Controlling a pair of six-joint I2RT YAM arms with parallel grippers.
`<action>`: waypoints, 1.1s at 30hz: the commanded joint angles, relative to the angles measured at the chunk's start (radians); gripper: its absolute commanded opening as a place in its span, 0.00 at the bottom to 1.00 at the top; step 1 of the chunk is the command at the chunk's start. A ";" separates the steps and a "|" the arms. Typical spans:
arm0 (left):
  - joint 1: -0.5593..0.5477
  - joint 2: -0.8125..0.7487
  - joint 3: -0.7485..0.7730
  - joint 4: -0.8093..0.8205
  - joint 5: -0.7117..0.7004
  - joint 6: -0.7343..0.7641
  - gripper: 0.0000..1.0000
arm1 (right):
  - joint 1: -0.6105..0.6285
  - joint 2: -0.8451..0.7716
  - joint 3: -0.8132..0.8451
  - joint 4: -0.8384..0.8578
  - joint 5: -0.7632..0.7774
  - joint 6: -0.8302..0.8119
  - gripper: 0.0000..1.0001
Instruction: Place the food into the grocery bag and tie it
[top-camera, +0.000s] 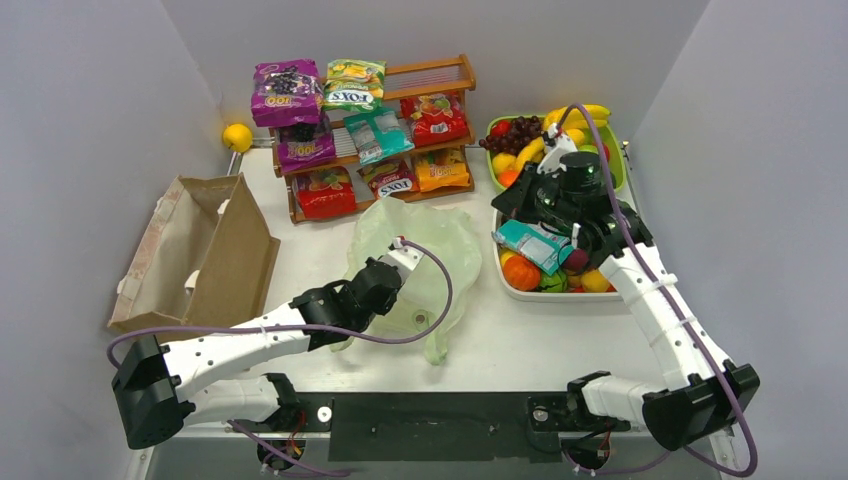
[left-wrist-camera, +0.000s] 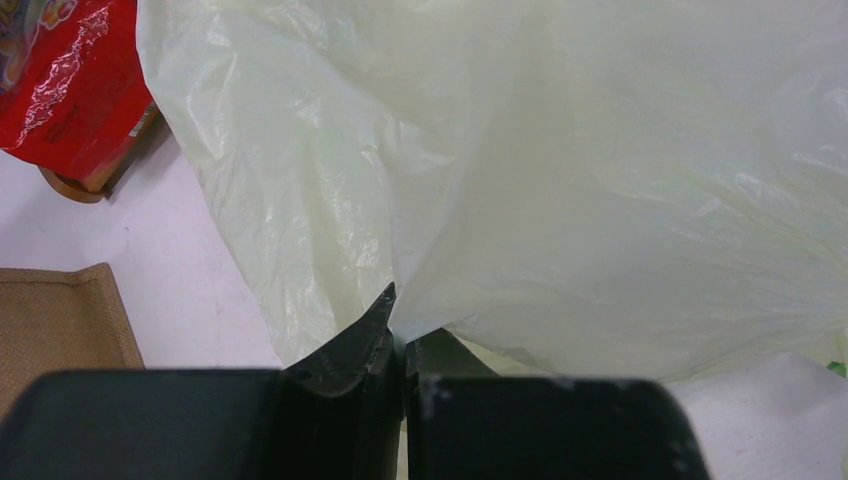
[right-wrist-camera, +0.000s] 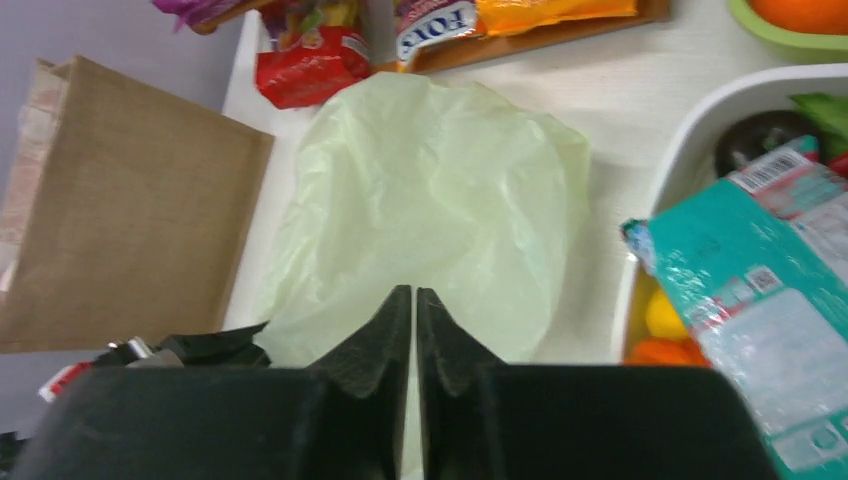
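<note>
1. Where the grocery bag (top-camera: 445, 250) lies crumpled and pale green in the middle of the counter (top-camera: 520, 345), the left pincer (left-wrist-camera: 402, 322) sits at its near-left edge.
2. That pincer is clenched. In the left wrist view the thin film draws down to a pinch right at the tips, so it is grasping a fold of the bag.
3. The right pincer (right-wrist-camera: 413, 292) is also clenched, its two fingers pressed together with nothing between them. It hangs above the left rim of the white tray (top-camera: 505, 288) and points toward the bag.
4. A teal packet (top-camera: 535, 245) lies slanted in the white tray on top of small toy fruit, just beside the right wrist.
5. Behind the tray stands a green bowl (top-camera: 618, 165), which holds a yellow banana bunch (top-camera: 582, 114), dark grapes (top-camera: 515, 132) and other pieces of fruit.
6. At the back of the counter a wooden rack (top-camera: 445, 72) carries colourful snack packets (top-camera: 352, 84) on its tiers, some marked FOX'S. A red packet (top-camera: 325, 192) on the lowest tier sits near the bag's far-left edge.
7. A brown paper bag (top-camera: 235, 255) stands upright at the left of the counter, apart from the green bag, with its open mouth facing up toward the top camera.
</note>
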 joint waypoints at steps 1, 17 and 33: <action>0.004 0.005 0.014 0.040 -0.010 0.010 0.00 | 0.005 -0.069 0.019 -0.156 0.239 -0.089 0.16; 0.004 0.028 0.019 0.023 -0.002 0.003 0.00 | 0.126 0.129 0.121 -0.422 0.928 -0.143 0.83; 0.002 0.005 0.017 0.020 -0.011 0.003 0.00 | 0.188 0.465 0.224 -0.458 0.912 -0.284 0.87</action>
